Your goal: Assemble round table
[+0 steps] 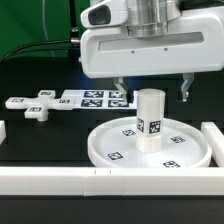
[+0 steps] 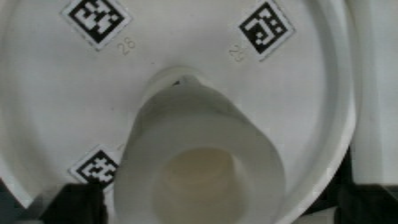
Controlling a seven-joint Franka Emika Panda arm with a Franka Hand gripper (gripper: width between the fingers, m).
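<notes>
Black table [image 1: 30,135], bordered by white blocks: a long one along the front edge [image 1: 60,180], another at the exterior view's right [image 1: 213,140]. White arm housing fills the upper part of the exterior view. Gripper [image 1: 153,96]: spread wide, one dark finger [image 1: 187,90] showing on each side above the disc; nothing held, no contact with any part. Round disc [image 1: 100,150] [image 2: 54,90]: white, rimmed, flat on the table directly under the gripper, with small square tags on its upper face. Marker board [image 1: 95,98]: thin white sheet with tags, flat on the table behind the disc, toward the exterior view's left. Leg [image 1: 150,120] [image 2: 205,140]: short white cylinder, upright at the disc's centre, two tags on its side; its top sits between the two fingers, apart from both. Cross-shaped foot [image 1: 35,106]: white, lying loose on the table at the exterior view's left, beside the marker board's end, well apart from the disc.
</notes>
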